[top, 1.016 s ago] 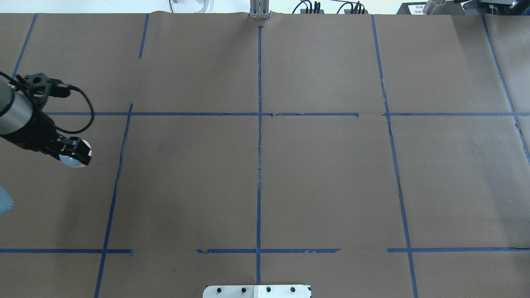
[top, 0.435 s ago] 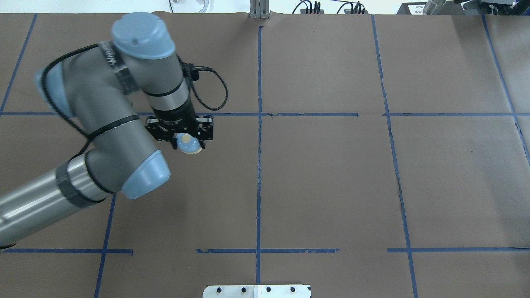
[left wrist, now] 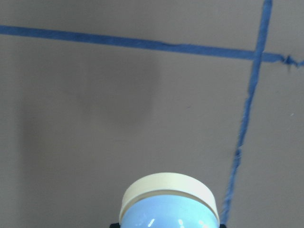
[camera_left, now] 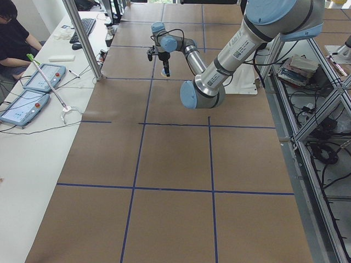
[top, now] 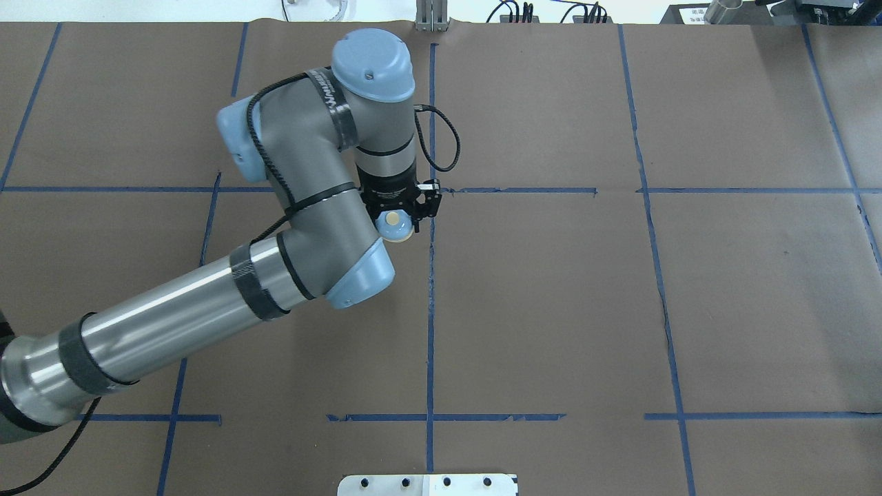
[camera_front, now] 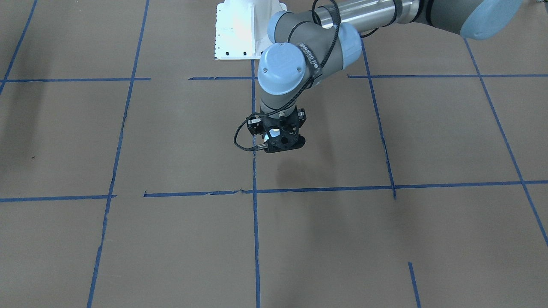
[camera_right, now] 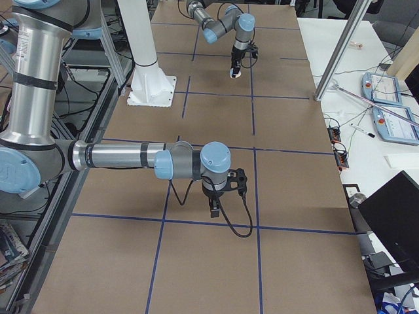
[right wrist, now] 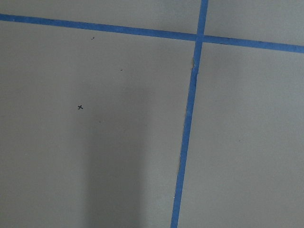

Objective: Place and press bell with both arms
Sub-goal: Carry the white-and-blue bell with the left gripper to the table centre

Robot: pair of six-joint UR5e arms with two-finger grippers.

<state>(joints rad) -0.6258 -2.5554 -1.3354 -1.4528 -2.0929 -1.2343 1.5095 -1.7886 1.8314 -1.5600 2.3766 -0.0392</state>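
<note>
My left gripper [top: 395,219] is shut on the bell [top: 399,235], a light-blue dome with a cream button on top. It holds the bell above the brown table, just left of the centre tape line. The left wrist view shows the bell [left wrist: 168,206] at the bottom edge, its cream base ring towards the table. In the front view the left gripper [camera_front: 280,141] hides most of the bell. My right gripper [camera_right: 215,208] shows only in the exterior right view, hanging low over the table. I cannot tell whether it is open or shut.
Blue tape lines [top: 431,275] divide the brown paper table into squares. The white pedestal [camera_front: 239,30] stands at the robot's edge. An operator [camera_left: 13,38] sits by a side table with teach pendants [camera_left: 27,101]. A metal post [camera_left: 82,38] stands on the far edge.
My left arm has swung far to the right with the bell in its gripper, from the table's left edge to the centre tape line.
</note>
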